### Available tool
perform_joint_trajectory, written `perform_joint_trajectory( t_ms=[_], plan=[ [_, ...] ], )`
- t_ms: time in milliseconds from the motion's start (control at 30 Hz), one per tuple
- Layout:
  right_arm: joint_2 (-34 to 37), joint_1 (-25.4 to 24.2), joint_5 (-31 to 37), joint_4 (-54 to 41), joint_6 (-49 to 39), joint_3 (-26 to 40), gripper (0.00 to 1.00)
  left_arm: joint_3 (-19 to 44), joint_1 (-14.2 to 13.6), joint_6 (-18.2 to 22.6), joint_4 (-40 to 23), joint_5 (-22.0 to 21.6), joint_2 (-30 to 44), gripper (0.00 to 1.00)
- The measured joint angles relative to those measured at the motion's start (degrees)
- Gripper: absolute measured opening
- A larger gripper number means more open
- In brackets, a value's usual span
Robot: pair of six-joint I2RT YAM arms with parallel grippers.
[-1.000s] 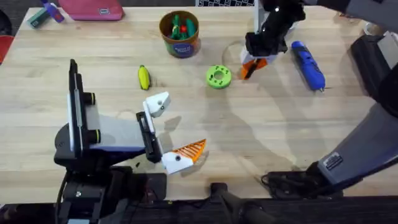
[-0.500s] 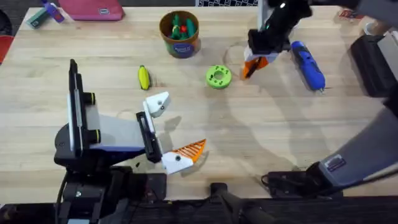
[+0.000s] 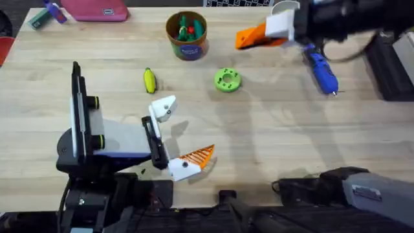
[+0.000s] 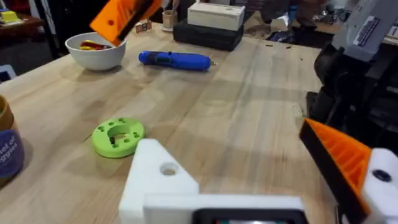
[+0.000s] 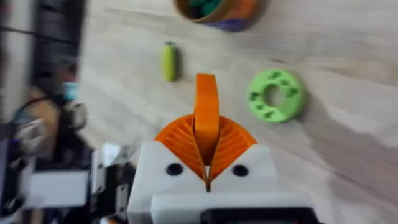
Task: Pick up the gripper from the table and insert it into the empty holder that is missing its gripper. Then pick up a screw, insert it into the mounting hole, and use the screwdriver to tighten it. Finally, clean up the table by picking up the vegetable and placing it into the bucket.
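My right gripper (image 3: 256, 37) hangs above the table's far side, shut on the small orange gripper (image 5: 206, 112), which sticks out between its ribbed pads. The same orange gripper (image 4: 120, 17) shows high in the left wrist view. My left gripper (image 3: 178, 133) rests open near the front left. One of its fingers is the bare white holder (image 3: 163, 107) with a dark dot, the other carries an orange pad (image 3: 196, 156). The blue screwdriver (image 3: 321, 68) lies at the far right. The yellow vegetable (image 3: 149, 80) lies left of the brown-orange bucket (image 3: 187, 33).
A green disc with holes (image 3: 227, 79) lies mid-table below the raised right gripper. A white bowl (image 4: 94, 51) stands beyond the screwdriver. A pink case (image 3: 97, 10) sits at the far left edge, a black box (image 3: 389, 65) at the right.
The right gripper rose from the table beside the green disc, carrying the orange gripper up and back, and now lies level, pointing left. The left arm stayed still.
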Motion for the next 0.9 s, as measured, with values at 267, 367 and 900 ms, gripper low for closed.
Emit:
perform_joint_trajectory(
  t_ms=[267, 367, 900],
  plan=[
    [-9.8, -1.8, -24.3, 29.0, 9.4, -23.4, 0.009, 0.0, 0.0, 0.0, 0.0, 0.0, 0.0, 0.985],
    [-9.7, -1.8, -31.2, 37.9, 14.4, -29.1, 0.009, 0.0, 0.0, 0.0, 0.0, 0.0, 0.0, 0.985],
    [5.3, 3.8, -51.4, 51.1, 21.4, -33.4, 0.009, 0.0, 0.0, 0.0, 0.0, 0.0, 0.0, 0.985]
  ],
)
